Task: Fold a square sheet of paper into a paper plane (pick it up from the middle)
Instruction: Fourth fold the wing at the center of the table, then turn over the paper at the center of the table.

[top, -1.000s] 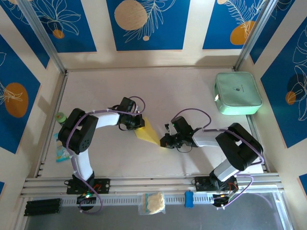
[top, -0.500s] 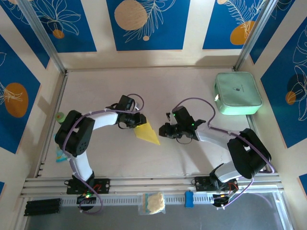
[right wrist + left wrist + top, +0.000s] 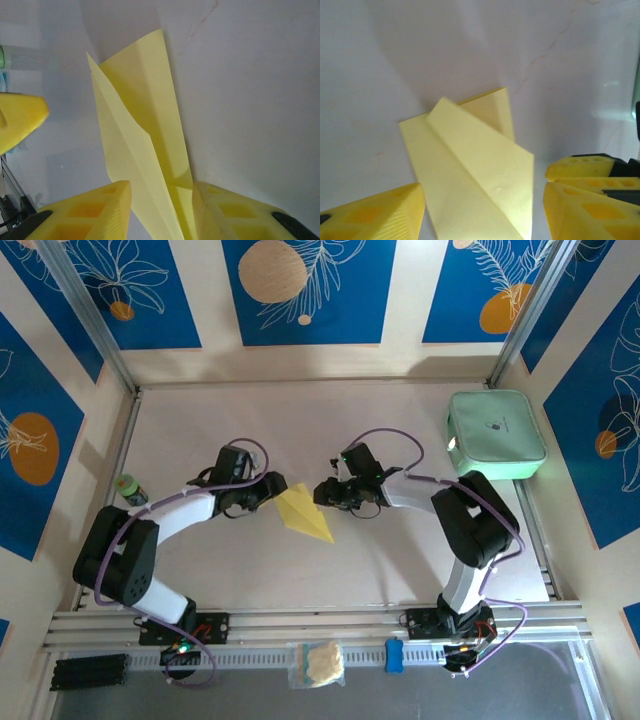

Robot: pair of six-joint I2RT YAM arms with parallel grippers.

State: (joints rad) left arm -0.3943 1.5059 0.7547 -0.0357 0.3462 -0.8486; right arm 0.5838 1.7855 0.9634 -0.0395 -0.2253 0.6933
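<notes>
1 paper plane [image 3: 305, 517], 2 pincers [image 3: 272, 494] [image 3: 322, 492], 1 mint case [image 3: 497, 435]

The left arm [image 3: 182, 510] and right arm [image 3: 420, 493] are cased in black and white and looped with purple cables [image 3: 384, 431]; ribbed yellow fingers [image 3: 585, 205] with square recesses are fitted.

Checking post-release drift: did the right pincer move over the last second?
Yes. In the top view the right pincer moved away from the front rail and slightly left, ending closer to level with the mint-green case.
</notes>
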